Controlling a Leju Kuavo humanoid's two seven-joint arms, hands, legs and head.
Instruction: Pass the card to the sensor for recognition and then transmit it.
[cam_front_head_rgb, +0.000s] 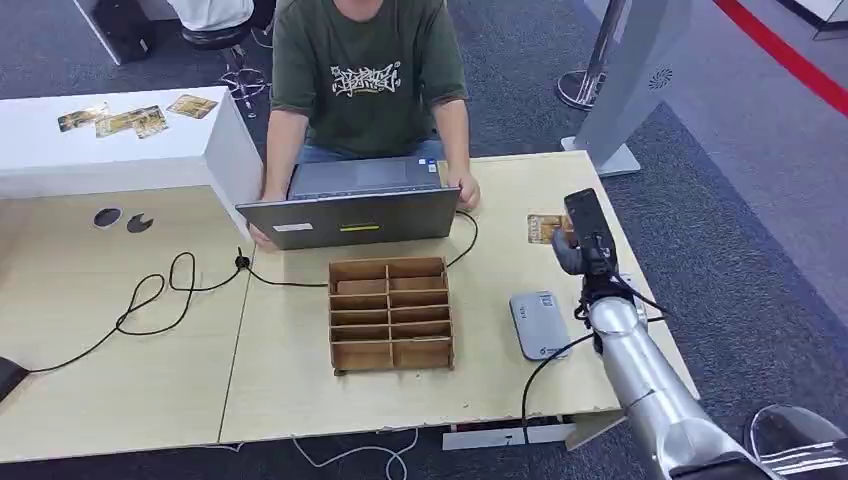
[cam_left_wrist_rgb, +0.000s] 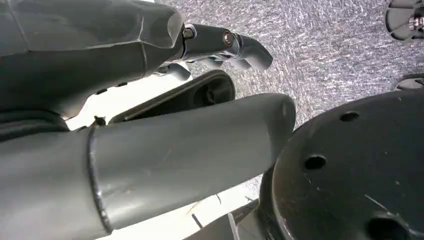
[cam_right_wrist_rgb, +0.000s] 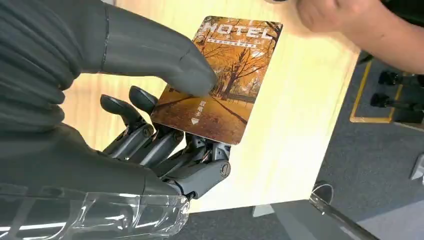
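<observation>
- At the far left, loose cards (cam_front_head_rgb: 135, 118) lie on a white counter (cam_front_head_rgb: 110, 150), with a black cable (cam_front_head_rgb: 150, 300) trailing over the wooden table (cam_front_head_rgb: 120, 390).
- A person (cam_front_head_rgb: 365, 75) sits behind an open laptop (cam_front_head_rgb: 355, 215); a wooden compartment organiser (cam_front_head_rgb: 390, 313) stands in front of it.
- The grey card sensor (cam_front_head_rgb: 538, 322) lies right of the organiser.
- The right hand (cam_front_head_rgb: 585, 240) hides part of the hotel card (cam_front_head_rgb: 545, 228) from the head view.
- The right wrist view shows the card (cam_right_wrist_rgb: 220, 80) pinched between thumb and fingers (cam_right_wrist_rgb: 165, 145) of that hand (cam_right_wrist_rgb: 165, 125).
- The left hand (cam_left_wrist_rgb: 165, 100) hangs near the floor; I cannot tell its grip.
</observation>
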